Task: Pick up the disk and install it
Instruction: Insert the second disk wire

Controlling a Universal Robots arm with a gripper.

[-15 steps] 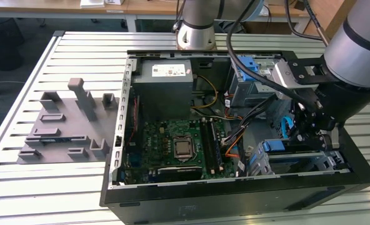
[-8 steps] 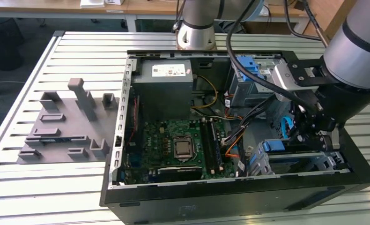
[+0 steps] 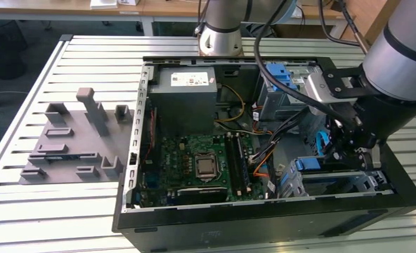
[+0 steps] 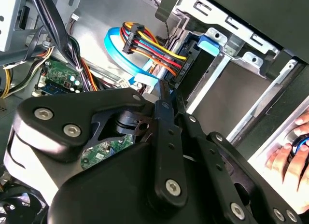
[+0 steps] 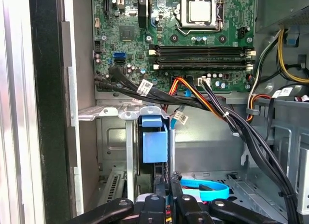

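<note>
Silver-grey tubular arm, black cables, black linkage hand with silver screws

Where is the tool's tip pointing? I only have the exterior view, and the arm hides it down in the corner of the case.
Observer: In the second wrist view the tool points at a dark unit standing in the metal bay. A bundle of coloured wires is plugged into that unit.
Operator: Is the tool holding anything?
Observer: No, its fingers lie together with nothing between them.
Operator: Is anyone nearby?
Observer: Yes, a person's hand shows beyond the case's frame in that same view.
</note>
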